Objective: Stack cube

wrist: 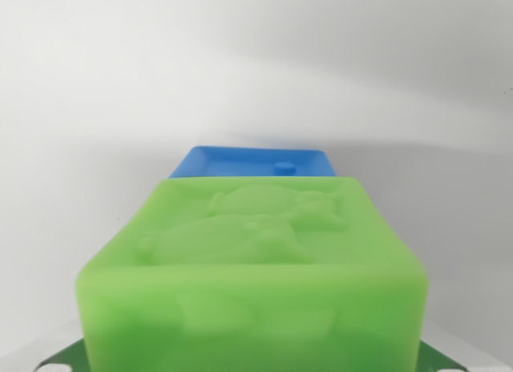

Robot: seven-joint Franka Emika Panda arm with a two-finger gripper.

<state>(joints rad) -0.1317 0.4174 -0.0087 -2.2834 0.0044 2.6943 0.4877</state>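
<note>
In the wrist view, a soft-looking green cube of rubbery plastic with raised animal shapes moulded into its upper face (pixel 252 268) is filling the lower half of the picture, sitting very close under the camera. Just behind the green cube, and partly hidden by it, a blue plastic block with a small round stud on its top (pixel 255 161) is peeking out; I cannot tell whether the two are touching or whether the green one is hanging above it. At the bottom corners, either side of the green cube, dark green slivers (pixel 60 357) of the gripper's fingers are showing. Beyond the green cube a plain white surface (pixel 120 83) is spreading away, with a soft shadow lying across it. The gripper's fingers are barely appearing, so I cannot tell whether it is spread or clamped on the cube. Being so near and centred, the green cube is probably being carried, and the blue block beyond it is likely serving as the base for stacking, though that is only my reading.
</note>
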